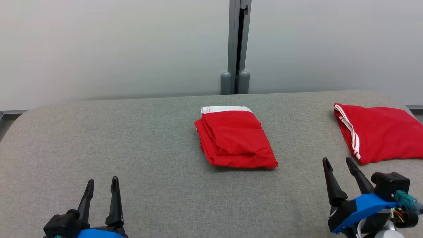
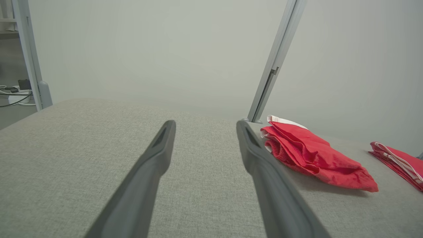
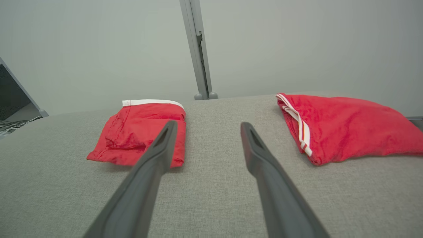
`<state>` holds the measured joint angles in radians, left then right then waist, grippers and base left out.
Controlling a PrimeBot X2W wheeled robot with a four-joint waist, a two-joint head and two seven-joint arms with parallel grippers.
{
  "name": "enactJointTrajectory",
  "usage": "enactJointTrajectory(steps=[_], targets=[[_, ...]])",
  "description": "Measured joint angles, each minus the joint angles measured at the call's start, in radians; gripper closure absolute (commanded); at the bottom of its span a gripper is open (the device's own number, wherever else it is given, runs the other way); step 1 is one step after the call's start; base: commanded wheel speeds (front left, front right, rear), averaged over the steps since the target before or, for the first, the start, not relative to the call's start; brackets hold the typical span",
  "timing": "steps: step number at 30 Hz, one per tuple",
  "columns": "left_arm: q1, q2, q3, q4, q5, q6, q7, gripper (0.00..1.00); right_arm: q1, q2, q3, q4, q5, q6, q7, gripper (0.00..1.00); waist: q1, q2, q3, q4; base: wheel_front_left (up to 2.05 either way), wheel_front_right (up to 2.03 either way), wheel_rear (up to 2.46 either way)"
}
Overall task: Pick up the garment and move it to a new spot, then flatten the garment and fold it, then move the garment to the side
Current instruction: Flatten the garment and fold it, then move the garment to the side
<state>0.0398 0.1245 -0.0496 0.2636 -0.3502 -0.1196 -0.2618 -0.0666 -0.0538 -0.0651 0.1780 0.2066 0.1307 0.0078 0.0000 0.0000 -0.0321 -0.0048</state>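
In the head view, the left gripper [image 1: 102, 180] sits at the lower left of the frame. Its 2 long dark fingers are spread apart with nothing between them, over the grey woven fabric tabletop [image 1: 138, 148]. At the centre of the frame lies the folded red cloth garment with a white band [image 1: 234, 138], flat on the tabletop and well apart from both grippers. Above it, at top centre, a grey metal post [image 1: 236, 46] stands against the pale wall [image 1: 99, 49]. At the right edge lies a second red cloth garment with white stripes [image 1: 380, 132], apart from the first. At the lower right, the right gripper [image 1: 337, 160] also has its 2 fingers spread and empty, with its tips just beside the striped garment's lower corner.

In the left wrist view, the left gripper [image 2: 205, 124] points at bare tabletop. The folded garment [image 2: 314, 155] lies right of centre.

In the right wrist view, the right gripper [image 3: 208, 124] aims between the folded garment [image 3: 138, 132] at left and the striped garment [image 3: 347, 129] at right.
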Motion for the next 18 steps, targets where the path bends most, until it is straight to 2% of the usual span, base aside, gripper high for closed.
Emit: enactJointTrajectory(steps=[18], targets=[[-0.005, 0.002, -0.022, 0.016, 0.011, -0.004, 0.000, 0.00, 0.011, 0.003, 0.007, 0.002, 0.011, 0.000, 0.016, 0.00, 0.0000, 0.0000, 0.024, 0.013, 0.00, 0.00, 0.00]])
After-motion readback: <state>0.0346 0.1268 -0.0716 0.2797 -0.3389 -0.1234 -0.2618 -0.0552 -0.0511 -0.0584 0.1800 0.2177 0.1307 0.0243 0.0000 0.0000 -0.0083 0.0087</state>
